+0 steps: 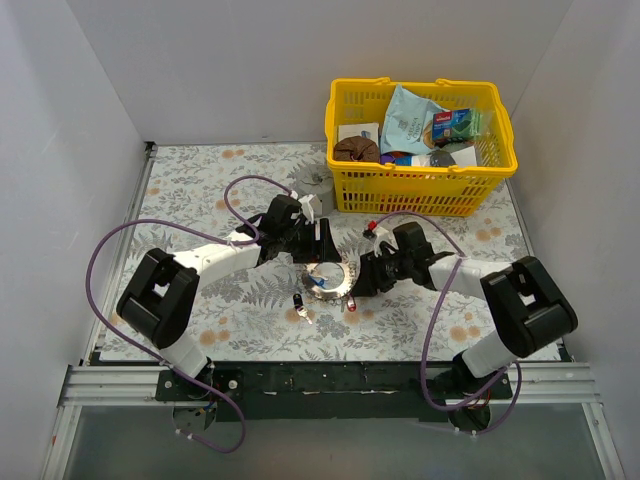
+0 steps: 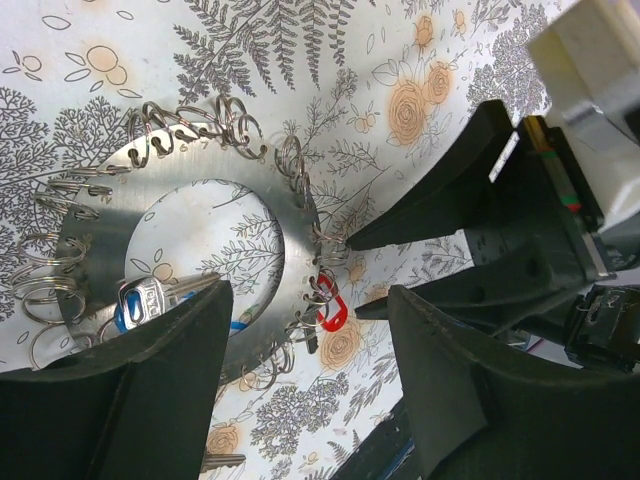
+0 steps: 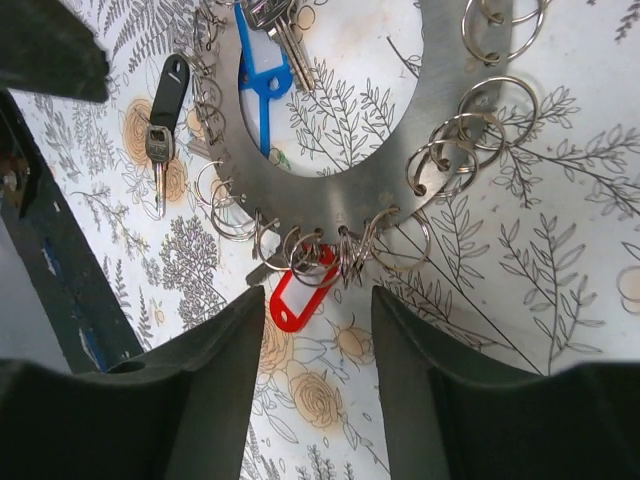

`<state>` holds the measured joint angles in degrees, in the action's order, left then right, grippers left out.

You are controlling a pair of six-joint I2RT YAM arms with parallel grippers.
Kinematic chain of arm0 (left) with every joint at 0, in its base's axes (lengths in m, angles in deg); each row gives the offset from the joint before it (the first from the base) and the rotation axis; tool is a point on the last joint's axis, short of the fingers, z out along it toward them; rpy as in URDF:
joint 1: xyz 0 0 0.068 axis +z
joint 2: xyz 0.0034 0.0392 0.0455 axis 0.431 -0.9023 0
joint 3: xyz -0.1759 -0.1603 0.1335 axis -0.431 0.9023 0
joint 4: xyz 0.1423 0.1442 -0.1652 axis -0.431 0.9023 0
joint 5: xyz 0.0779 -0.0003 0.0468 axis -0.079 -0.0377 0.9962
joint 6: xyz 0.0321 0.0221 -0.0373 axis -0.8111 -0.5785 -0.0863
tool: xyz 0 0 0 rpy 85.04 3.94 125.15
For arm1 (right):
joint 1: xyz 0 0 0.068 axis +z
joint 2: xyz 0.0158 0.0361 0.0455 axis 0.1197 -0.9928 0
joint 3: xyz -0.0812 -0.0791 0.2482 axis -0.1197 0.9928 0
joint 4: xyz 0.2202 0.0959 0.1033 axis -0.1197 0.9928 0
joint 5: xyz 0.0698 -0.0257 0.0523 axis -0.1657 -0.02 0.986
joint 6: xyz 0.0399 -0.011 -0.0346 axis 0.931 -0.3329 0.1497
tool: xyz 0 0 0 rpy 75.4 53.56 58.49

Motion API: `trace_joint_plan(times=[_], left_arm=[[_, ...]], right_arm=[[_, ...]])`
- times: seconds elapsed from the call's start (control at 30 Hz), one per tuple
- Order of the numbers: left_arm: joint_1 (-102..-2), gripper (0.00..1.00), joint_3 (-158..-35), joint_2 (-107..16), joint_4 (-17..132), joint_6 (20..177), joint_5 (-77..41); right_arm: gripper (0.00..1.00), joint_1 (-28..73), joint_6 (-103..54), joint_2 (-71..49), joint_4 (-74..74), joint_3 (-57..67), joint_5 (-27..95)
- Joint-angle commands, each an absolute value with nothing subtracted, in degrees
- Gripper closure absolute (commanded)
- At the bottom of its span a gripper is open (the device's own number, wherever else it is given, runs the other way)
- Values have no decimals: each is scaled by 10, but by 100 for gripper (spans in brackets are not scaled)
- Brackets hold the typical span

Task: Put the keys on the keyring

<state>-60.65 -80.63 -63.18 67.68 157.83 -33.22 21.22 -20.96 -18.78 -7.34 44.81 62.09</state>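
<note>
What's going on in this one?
Both arms are over the keyring, a flat metal hoop edged with split rings, lying on the table. The right gripper has open jaws flanking a red tag at its rim; the left gripper is open too, holding nothing. A black-headed key lies loose nearby.

The keyring [image 2: 100, 215] lies on the table [image 1: 200, 190] between left tool [image 1: 313, 250] and right tool [image 1: 358, 282].

Silvery keyring [image 2: 100, 230], seemingly blue tag [image 2: 121, 318]
</note>
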Motion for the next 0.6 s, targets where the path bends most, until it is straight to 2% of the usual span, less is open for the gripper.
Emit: trace_joint_plan(times=[0.0,0.23,0.57], left_arm=[[-612,37,-826,-628,667,1570,-338],[-636,40,-827,-644,665,1573,-337],[-685,47,-818,-677,637,1595,-327]], right_arm=[[43,211,-205,-134,-77,460,587],[44,170,-151,-138,-91,450,596],[59,165,-126,-180,-113,436,643]])
